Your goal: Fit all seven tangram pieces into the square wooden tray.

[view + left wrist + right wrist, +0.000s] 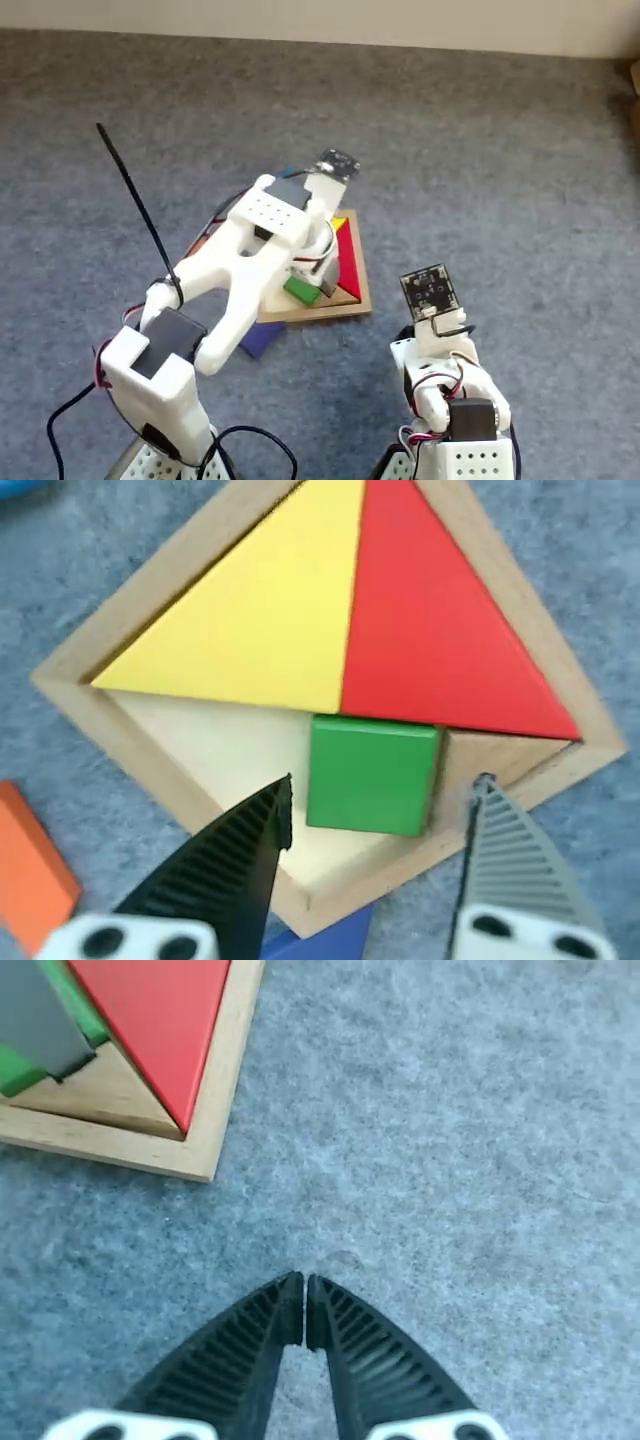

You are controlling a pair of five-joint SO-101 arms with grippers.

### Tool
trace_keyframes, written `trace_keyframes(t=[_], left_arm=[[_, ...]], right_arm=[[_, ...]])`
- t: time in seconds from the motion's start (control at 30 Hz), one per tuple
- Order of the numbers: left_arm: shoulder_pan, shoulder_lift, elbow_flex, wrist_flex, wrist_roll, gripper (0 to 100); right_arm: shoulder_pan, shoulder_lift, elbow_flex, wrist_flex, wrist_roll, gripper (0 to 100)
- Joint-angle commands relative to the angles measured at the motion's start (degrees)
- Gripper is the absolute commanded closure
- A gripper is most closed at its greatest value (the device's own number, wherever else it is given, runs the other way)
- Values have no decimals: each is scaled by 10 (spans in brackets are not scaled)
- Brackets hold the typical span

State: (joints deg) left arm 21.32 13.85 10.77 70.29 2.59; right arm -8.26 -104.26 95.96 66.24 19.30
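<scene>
High view: the left arm [230, 280] hides most of the square wooden tray [340, 309], leaving a red triangle [347, 262], a green square [300, 291] and part of a blue piece [258, 340] outside it. Left wrist view: the left pincer [384, 780] stands open astride the green square, which lies in the tray against the red triangle. Right wrist view: the right pincer [303, 1305] is closed on nothing over grey tabletop [450, 1140], near the tray's cut-off corner.

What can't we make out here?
- High view: left arm covers most of the tray; pieces beneath hidden.
- Left wrist view: blue piece and orange piece cut off by frame edges.
- Right wrist view: green square mostly behind a grey finger.
</scene>
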Motion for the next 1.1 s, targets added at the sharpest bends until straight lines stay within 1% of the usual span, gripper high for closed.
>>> trace_keyframes(t=[0.0, 0.13, 0.27, 0.4, 0.53, 0.63, 0.73, 0.9, 0.97, 1.07], left_arm=[[-4, -4, -24, -4, 7, 697], [-8, -11, -38, 33, 10, 698], [-32, -49, -34, 58, 10, 698], [-56, -116, 19, 54, 6, 698], [-64, -204, 99, 53, 4, 698], [-64, -254, 157, 53, -39, 698], [-83, -290, 188, 35, -42, 698], [-135, -309, 166, -26, -40, 698], [-147, -298, 141, -38, -23, 698], [-151, -254, 86, -37, -18, 698]], right_arm=[[6, -10, 65, -13, 1, 974], [6, -10, 65, -13, 1, 974], [6, -10, 65, -13, 1, 974], [6, -10, 65, -13, 1, 974], [6, -10, 65, -13, 1, 974], [6, -10, 65, -13, 1, 974], [6, -10, 65, -13, 1, 974], [6, -10, 65, -13, 1, 974], [6, -10, 65, -13, 1, 974], [6, -10, 65, -13, 1, 974]])
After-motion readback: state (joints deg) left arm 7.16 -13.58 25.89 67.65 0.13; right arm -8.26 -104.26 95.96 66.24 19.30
